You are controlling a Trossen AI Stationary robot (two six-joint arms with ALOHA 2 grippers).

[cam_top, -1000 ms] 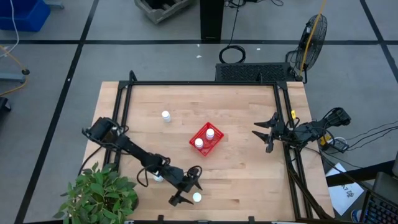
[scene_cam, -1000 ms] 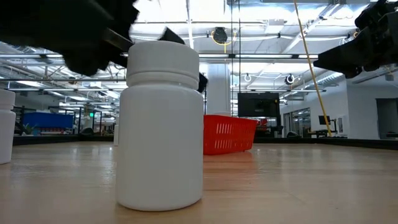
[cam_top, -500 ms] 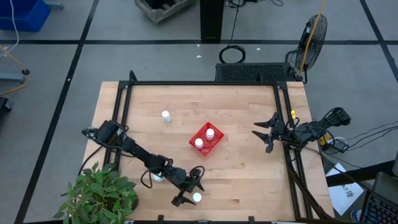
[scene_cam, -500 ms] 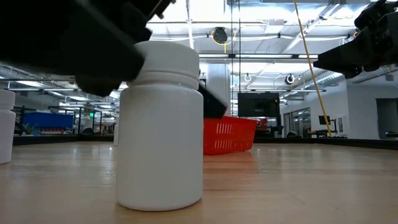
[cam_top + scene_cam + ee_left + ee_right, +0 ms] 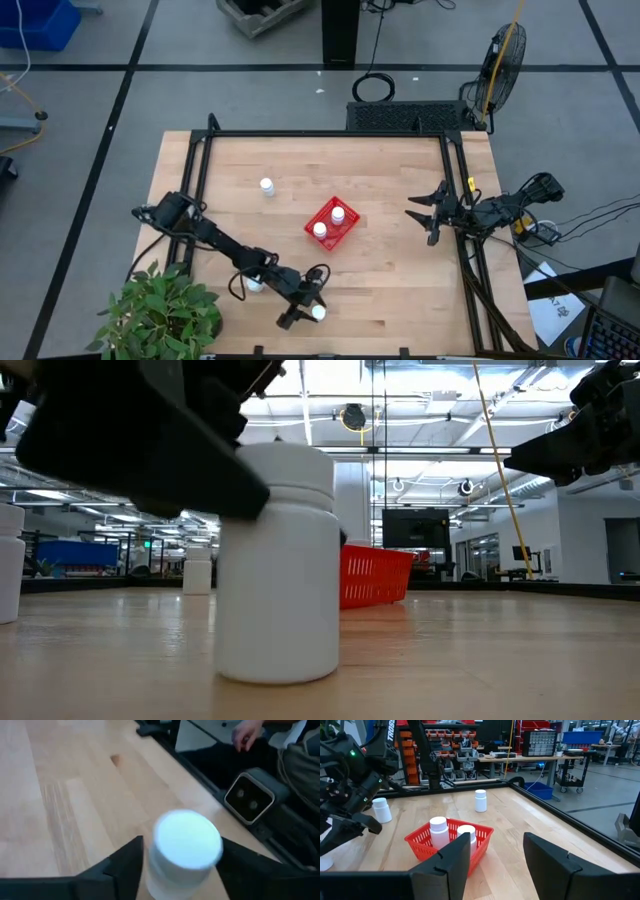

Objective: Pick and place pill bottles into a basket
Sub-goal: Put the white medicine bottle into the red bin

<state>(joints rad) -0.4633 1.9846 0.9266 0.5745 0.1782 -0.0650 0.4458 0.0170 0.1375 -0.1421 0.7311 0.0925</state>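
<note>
The left gripper (image 5: 306,307) has its two fingers either side of a pill bottle (image 5: 317,314) at the near edge of the table (image 5: 390,170), and that is the relation everything turns on: in the left wrist view the bottle (image 5: 186,851) stands upright, cap toward the camera, right between the fingers (image 5: 125,865), its long axis straight up from the wood. The fingers look closed in against its sides, so I'd judge it gripped or very nearly so, though not lifted; in the low view its base (image 5: 280,660) sits on the table. The red basket (image 5: 332,224) lies well beyond the gripper toward the table's middle, with two bottles standing in it. One more bottle (image 5: 254,285) sits just beside the left arm, another (image 5: 266,186) far off past the basket.

The right gripper (image 5: 428,216) hangs partly open at the far right edge, waiting, much farther from this bottle.

Compared with a second ago, the left gripper has slid in around the bottle, and the bottle has shifted slightly sideways in the low view.
</note>
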